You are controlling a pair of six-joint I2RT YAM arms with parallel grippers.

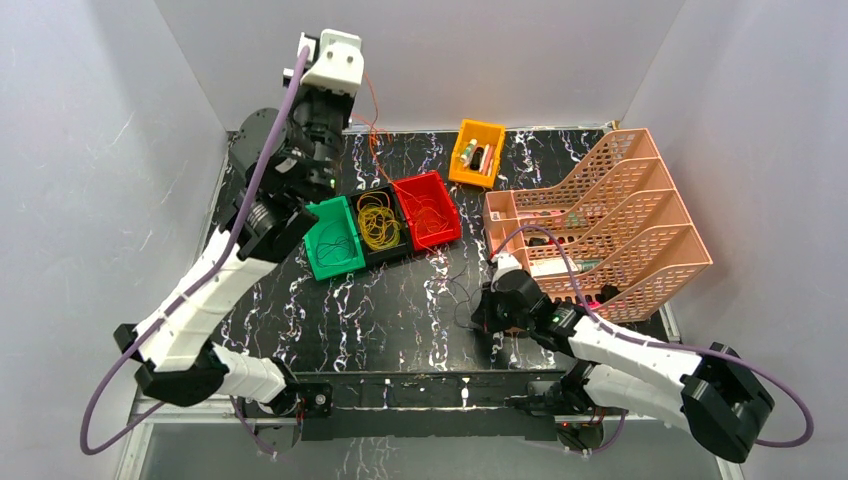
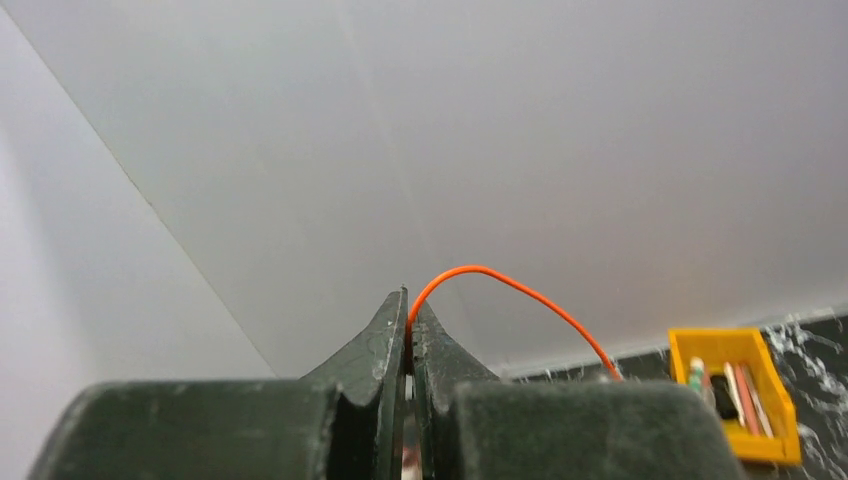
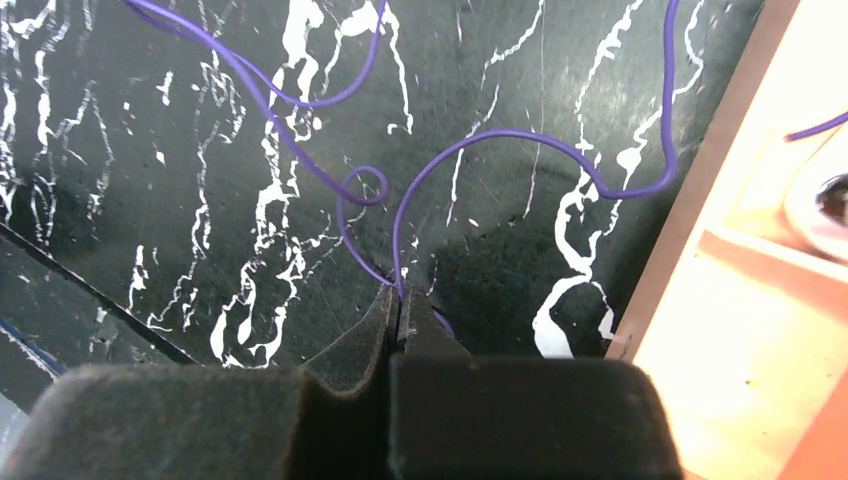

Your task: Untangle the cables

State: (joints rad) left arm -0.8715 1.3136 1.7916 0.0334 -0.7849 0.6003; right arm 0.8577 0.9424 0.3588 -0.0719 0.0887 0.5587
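I've got the left gripper (image 2: 408, 312) pinched shut on the thin orange wire (image 2: 520, 288) up high, and the right gripper (image 3: 400, 300) clamped on the thin purple wire (image 3: 480, 138) lying on the black marbled table (image 3: 150, 150), so I'd pull apart slowly since they might be snagged somewhere I can't see.

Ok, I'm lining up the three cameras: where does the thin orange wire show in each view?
Top external: the orange wire is a thin line left of centre, near the top, above the black bin.
Left wrist: the wire arcs from the shut left hand at centre toward lower right.
Right wrist: not in it; the right hand pinches a purple wire.
Shared landmark: the yellow bin, in the top and left wrist views.
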